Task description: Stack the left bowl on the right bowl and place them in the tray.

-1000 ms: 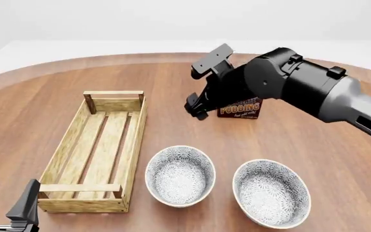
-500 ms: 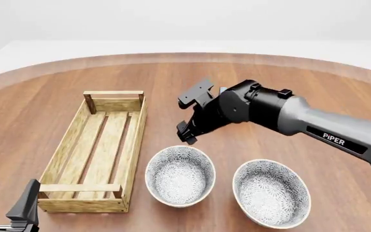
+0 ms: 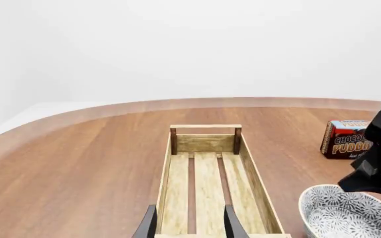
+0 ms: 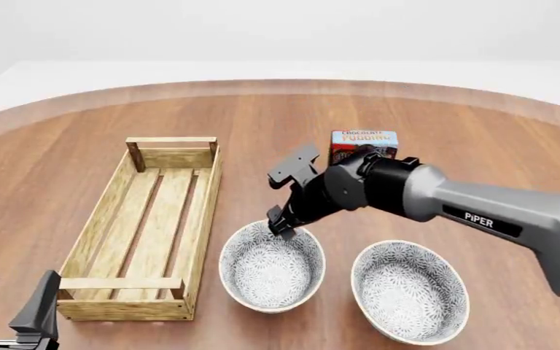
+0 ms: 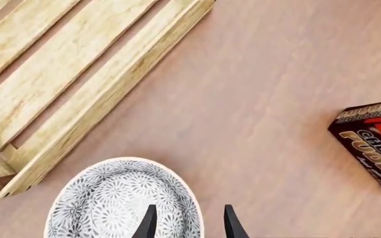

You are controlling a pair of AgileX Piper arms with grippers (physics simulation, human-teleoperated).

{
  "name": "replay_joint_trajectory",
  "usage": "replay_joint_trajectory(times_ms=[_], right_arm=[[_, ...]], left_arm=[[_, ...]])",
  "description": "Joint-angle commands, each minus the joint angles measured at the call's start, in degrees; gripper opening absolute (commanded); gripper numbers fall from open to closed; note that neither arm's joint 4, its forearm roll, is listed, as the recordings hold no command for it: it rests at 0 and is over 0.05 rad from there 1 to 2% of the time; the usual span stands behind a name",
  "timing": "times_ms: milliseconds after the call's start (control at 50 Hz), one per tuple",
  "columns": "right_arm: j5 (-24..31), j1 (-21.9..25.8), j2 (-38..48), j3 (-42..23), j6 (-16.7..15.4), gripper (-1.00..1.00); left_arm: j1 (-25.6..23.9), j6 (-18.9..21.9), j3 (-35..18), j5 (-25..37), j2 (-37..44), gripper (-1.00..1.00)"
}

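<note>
Two white bowls with a grey flower pattern sit near the table's front: the left bowl (image 4: 272,266) (image 5: 117,203) (image 3: 349,218) and the right bowl (image 4: 410,290). My right gripper (image 4: 282,200) (image 5: 189,223) (image 3: 376,158) is open over the left bowl's far rim, one finger over the inside and one outside. I cannot tell whether it touches the rim. The light-wood slatted tray (image 4: 202,211) (image 3: 207,183) (image 5: 65,74) lies left of the bowls. My left gripper (image 4: 15,283) (image 3: 189,228) is open at the tray's near end, holding nothing.
A chocolate pudding box (image 4: 364,144) (image 3: 343,139) (image 5: 372,144) stands behind the bowls, just beyond my right arm (image 4: 475,211). The round wooden table's far edge (image 4: 280,84) curves across the back.
My right gripper has come down and toward the front left, from in front of the pudding box to the left bowl's far rim. The box now shows. The left gripper has not moved.
</note>
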Motion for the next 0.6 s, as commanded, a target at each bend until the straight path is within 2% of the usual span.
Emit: replay_joint_trajectory(times_ms=[20, 600], right_arm=[[-2.11, -0.44, 0.71, 2.35, 0.32, 1.0], [-5.63, -0.15, 2.78, 4.88, 1.89, 1.0]], left_arm=[[0.0, 0.0, 0.0, 0.0, 0.0, 1.0], [0.0, 0.0, 0.0, 0.0, 0.0, 1.0]])
